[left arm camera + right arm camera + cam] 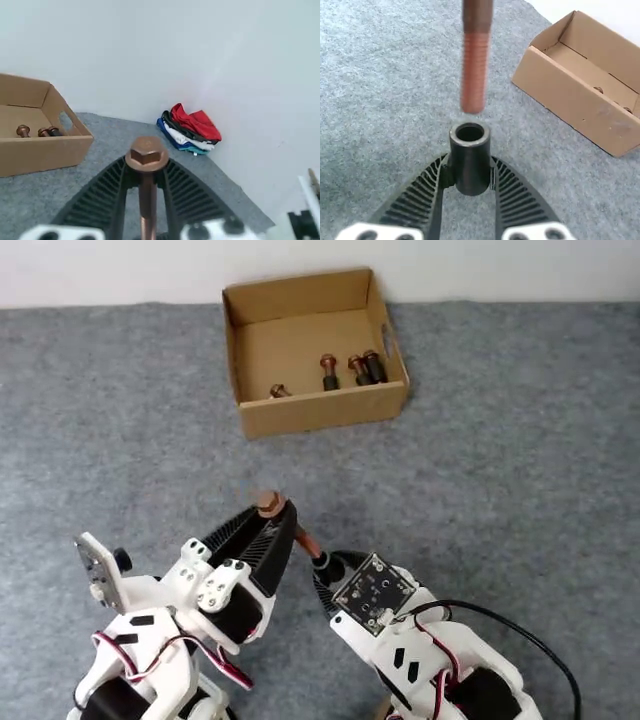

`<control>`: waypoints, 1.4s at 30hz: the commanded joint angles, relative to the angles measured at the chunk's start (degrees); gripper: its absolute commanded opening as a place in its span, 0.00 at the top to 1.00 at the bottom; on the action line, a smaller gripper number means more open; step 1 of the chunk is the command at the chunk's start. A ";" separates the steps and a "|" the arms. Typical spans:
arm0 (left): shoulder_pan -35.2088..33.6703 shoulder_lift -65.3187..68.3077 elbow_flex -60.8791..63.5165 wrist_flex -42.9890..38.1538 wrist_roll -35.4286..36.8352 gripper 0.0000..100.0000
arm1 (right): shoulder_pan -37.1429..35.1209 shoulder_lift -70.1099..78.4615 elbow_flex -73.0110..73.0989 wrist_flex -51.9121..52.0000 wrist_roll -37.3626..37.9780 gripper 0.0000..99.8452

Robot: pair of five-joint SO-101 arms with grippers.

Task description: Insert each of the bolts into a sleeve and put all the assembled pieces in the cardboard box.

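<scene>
My left gripper is shut on a copper bolt. In the left wrist view the bolt's hex head sits above the black fingers. My right gripper is shut on a black sleeve, held with its bore facing the bolt's threaded tip. The tip hangs just short of the sleeve's mouth, roughly in line with it. In the high view the sleeve lies at the lower end of the bolt's shaft. The cardboard box stands at the far side of the table, with several assembled pieces inside.
Grey carpet covers the table between the arms and the box. A pile of folded clothes lies by the white wall. The box also appears in the wrist views, well away from both grippers.
</scene>
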 commanded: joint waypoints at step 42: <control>12.48 -0.35 4.26 17.41 -15.38 0.91 | -0.22 -0.31 -2.11 -1.36 0.62 0.99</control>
